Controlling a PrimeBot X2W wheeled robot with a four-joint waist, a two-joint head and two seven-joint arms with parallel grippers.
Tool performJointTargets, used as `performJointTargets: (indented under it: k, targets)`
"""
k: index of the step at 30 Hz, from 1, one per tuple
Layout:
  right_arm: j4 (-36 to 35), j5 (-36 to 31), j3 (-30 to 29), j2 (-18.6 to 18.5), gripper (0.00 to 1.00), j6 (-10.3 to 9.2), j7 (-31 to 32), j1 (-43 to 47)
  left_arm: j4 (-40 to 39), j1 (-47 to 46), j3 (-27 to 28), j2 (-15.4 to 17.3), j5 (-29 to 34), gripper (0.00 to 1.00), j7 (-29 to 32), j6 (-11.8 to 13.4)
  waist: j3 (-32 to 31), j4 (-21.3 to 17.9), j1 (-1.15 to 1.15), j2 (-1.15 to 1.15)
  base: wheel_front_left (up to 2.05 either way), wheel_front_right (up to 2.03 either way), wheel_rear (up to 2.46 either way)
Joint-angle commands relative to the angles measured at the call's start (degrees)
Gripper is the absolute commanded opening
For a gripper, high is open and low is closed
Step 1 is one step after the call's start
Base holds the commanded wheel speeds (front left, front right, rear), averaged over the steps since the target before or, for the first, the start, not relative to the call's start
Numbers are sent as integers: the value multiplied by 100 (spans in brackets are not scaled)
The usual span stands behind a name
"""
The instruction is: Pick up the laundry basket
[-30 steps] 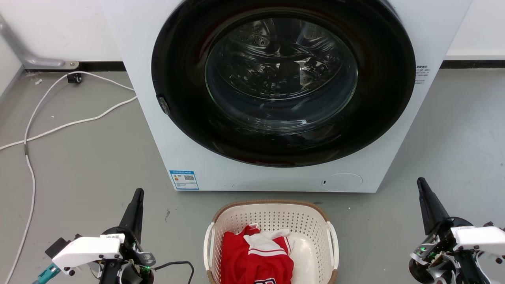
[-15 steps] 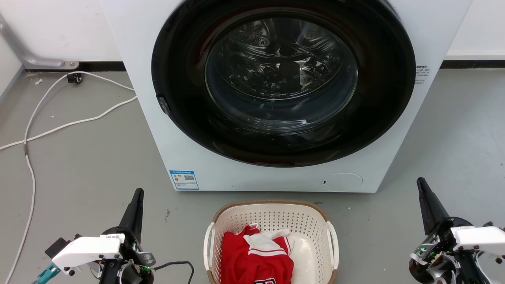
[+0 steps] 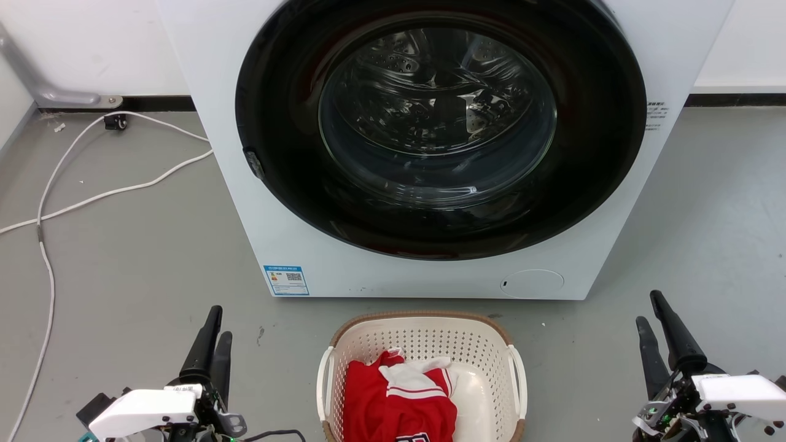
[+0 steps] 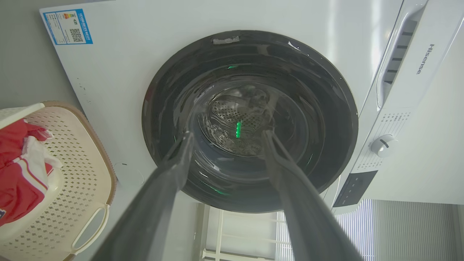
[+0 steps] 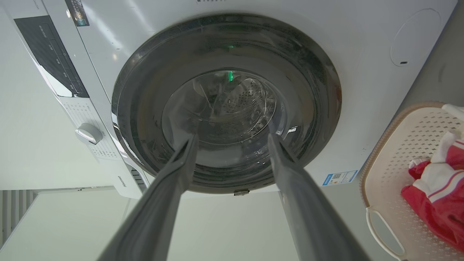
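Two grippers, jaws parted and holding nothing: left gripper [image 3: 219, 325] and right gripper [image 3: 648, 310] flank the basket [image 3: 424, 337], well apart from it. Basket sits on floor [image 3: 123, 258] before washer [image 3: 245, 233]. Judgement: swing each inward to a side handle [image 3: 521, 380], grip together, lift level.

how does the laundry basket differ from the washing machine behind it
The laundry basket is far smaller than the washing machine. Basket: perforated cream, brown rim, open upward; washing machine: smooth white, dark round door facing forward. Both stand on the grey floor.
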Motion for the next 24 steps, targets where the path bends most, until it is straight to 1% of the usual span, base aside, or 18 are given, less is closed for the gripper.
performJointTargets:
  k: [1,6,13,19,24]
  targets:
    - [-163,-77,30,-15,100,8,-61,-81,-165,-62,-15,17,69,100,-69,-4,0,-2,0,0,0,0,0]
    - [-229,-269,13,-14,100,8,-200,-42,-262,-12,19,19,302,100,-209,-5,-1,-8,0,0,0,0,0]
    - [-230,-746,-152,-14,100,9,-382,-53,-323,15,203,21,847,100,-391,9,-1,-15,0,0,0,0,0]
    - [-239,-1377,-285,-13,100,9,-526,-97,-462,45,267,23,1270,100,-536,95,7,-17,0,0,0,0,0]
    - [-397,-2165,-352,-13,100,10,-638,-147,-691,58,333,24,1721,100,-650,164,22,-16,0,0,0,0,0]
